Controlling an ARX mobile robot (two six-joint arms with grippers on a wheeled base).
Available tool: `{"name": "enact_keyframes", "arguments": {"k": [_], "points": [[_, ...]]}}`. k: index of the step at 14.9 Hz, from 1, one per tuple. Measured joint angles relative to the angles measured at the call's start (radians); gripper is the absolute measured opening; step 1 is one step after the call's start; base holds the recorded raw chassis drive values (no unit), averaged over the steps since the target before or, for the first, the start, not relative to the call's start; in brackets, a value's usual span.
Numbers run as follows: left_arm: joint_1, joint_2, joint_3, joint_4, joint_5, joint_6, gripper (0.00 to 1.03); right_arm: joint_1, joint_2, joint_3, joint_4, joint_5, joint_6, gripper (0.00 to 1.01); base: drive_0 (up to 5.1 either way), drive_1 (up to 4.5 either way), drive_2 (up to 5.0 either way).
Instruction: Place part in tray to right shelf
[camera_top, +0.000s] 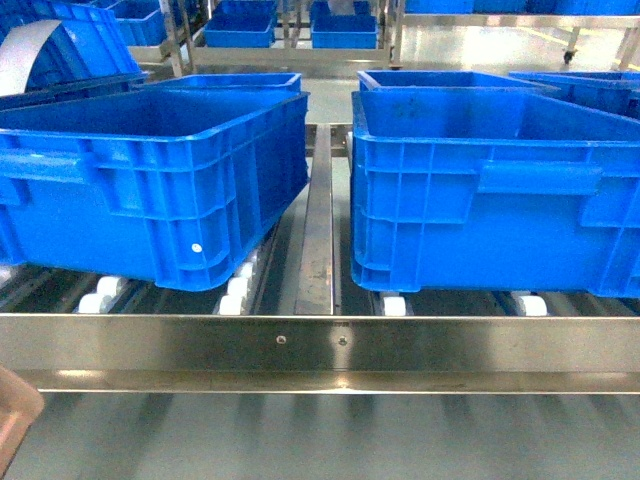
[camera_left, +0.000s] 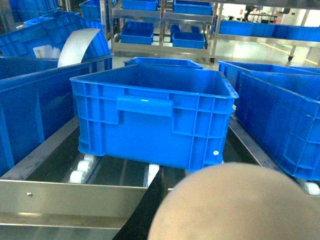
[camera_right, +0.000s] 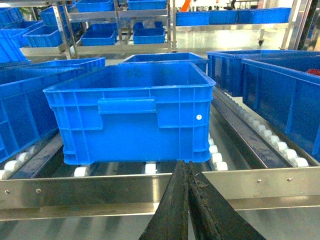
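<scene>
The beige part (camera_left: 240, 205) fills the lower right of the left wrist view, very close to the camera. Only its corner (camera_top: 15, 425) shows at the bottom left of the head view. My left gripper (camera_left: 180, 190) is shut on it; one black finger (camera_left: 150, 205) shows beside it and the other is hidden behind it. My right gripper (camera_right: 188, 167) is shut with nothing in it, its tips in front of the steel front rail (camera_right: 100, 187) of the right shelf (camera_top: 320, 345). The part is in view.
Two large blue crates (camera_top: 150, 180) (camera_top: 490, 190) stand on the white rollers (camera_top: 235, 290), one on each side of the centre divider (camera_top: 320, 230). More blue crates (camera_right: 275, 85) sit on neighbouring lanes, with further crates on racks (camera_left: 160, 30) behind.
</scene>
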Motion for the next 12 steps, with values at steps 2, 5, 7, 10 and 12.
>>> {"name": "enact_keyframes", "arguments": {"k": [2,5,7,10,12], "points": [[0.0,-0.033,0.0,-0.031,0.0,0.0,0.12,0.0,0.0,0.0,-0.003,0.0,0.0,0.02,0.0,0.0,0.0],[0.0,-0.205,0.0,-0.242,0.0,-0.001,0.12,0.0,0.0,0.0,-0.003,0.0,0.0,0.02,0.0,0.0,0.0],[0.0,-0.21,0.001,-0.232,0.001,-0.001,0.12,0.0,0.0,0.0,-0.003,0.001,0.0,0.02,0.0,0.0,0.0],[0.0,-0.211,0.001,-0.219,0.0,0.0,0.12,0.0,0.0,0.0,-0.003,0.0,0.0,0.02,0.0,0.0,0.0],[0.0,-0.211,0.001,-0.222,0.0,0.0,0.12,0.0,0.0,0.0,-0.002,0.0,0.0,0.02,0.0,0.0,0.0]]}}
